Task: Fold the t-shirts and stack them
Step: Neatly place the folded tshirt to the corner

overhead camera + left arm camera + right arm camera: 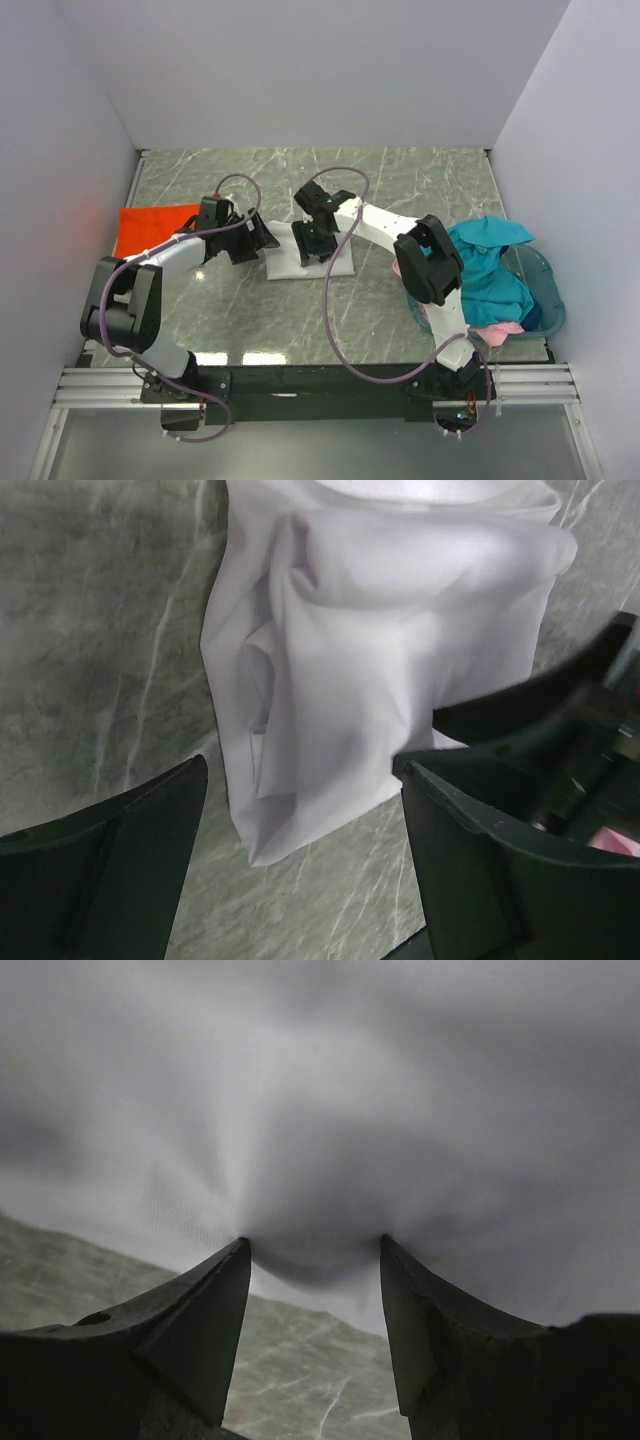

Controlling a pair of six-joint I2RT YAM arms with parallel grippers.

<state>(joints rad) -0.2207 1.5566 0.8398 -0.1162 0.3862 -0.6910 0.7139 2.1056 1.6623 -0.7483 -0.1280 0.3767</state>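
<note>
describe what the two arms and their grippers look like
Both arms are alike: white link tubes, left arm and right arm, joined by chunky black joint housings. A mauve cable loops loosely along each. The left gripper and right gripper are matte black, with broad wedge-shaped fingers tapering to blunt tips. No markings show.

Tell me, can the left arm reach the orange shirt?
Probably yes. The orange t-shirt lies flat with nothing on it, right beside the left arm, and the left gripper is open, holding nothing, over by the white t-shirt.
</note>
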